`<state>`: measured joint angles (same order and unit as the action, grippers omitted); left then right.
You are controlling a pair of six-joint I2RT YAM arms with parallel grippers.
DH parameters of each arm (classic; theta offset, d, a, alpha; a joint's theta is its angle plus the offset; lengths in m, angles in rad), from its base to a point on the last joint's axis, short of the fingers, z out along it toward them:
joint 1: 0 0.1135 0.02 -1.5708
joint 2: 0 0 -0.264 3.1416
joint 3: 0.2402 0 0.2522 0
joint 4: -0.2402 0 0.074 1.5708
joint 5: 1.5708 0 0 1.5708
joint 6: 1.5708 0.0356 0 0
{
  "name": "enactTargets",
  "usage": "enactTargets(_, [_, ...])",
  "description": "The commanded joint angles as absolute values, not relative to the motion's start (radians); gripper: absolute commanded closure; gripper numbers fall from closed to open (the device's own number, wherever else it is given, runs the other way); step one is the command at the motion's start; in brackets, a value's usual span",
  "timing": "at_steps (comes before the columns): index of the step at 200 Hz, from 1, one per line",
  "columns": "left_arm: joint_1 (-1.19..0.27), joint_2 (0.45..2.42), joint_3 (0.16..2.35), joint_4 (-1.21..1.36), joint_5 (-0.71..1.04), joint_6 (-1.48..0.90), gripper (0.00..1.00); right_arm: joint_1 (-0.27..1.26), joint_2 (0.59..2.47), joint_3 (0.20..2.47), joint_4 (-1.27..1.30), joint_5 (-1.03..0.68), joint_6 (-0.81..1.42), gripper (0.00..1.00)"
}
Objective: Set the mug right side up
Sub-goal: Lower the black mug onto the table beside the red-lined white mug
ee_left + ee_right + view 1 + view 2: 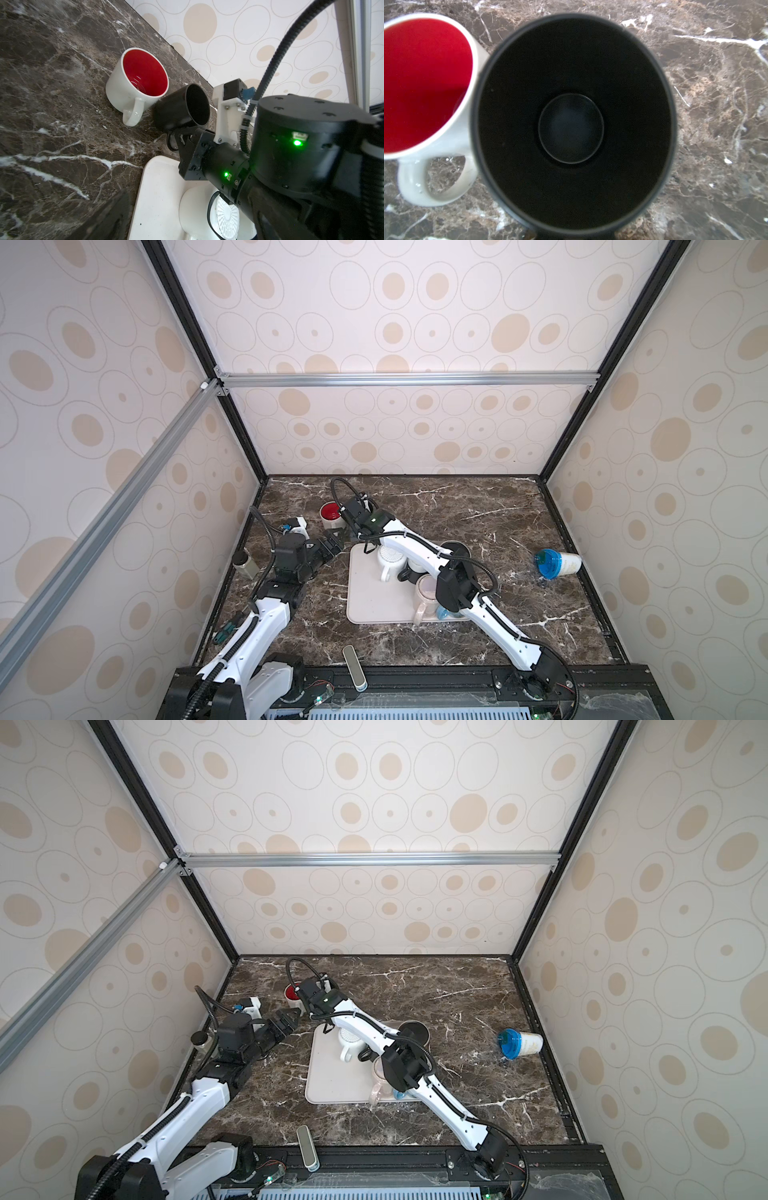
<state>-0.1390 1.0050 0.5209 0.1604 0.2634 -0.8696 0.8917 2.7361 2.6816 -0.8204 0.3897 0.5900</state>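
Beside the red-lined white mug, back-left on the marble table, black mug is mouth-up w/ handle clenched by right gripper; left gripper gapes empty nearby.

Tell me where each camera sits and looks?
Both top views: high in front, looking down on the table; left arm, right arm show.
Left wrist: on the left arm, facing the red mug and black mug; right gripper shows, holding its handle.
Right wrist: above the black mug, looking straight in; no robot part clearly shows.
Shared: both wrist views show both mugs.
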Motion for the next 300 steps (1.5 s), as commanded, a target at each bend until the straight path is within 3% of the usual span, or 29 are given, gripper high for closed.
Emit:
enactTargets(1, [-0.130, 1.000, 0.519, 0.164, 0.253, -0.845, 0.09, 0.900, 2.743, 2.723, -0.787, 0.405, 0.619, 0.86])
enactTargets(21, [-0.130, 0.998, 0.517, 0.159, 0.247, -0.842, 0.09, 0.905, 2.743, 2.723, -0.784, 0.398, 0.627, 0.77])
enactTargets(69, [-0.130, 0.996, 0.524, 0.146, 0.247, -0.828, 0.09, 0.909, 2.747, 2.720, -0.782, 0.353, 0.650, 0.68])
enactTargets(178, [-0.130, 0.978, 0.508, 0.142, 0.238, -0.830, 0.09, 0.919, 2.712, 2.656, -0.767, 0.342, 0.646, 0.66])
enactTargets(300, [-0.130, 0.960, 0.506, 0.126, 0.210, -0.807, 0.09, 0.894, 2.444, 2.355, -0.587, 0.320, 0.557, 0.64])
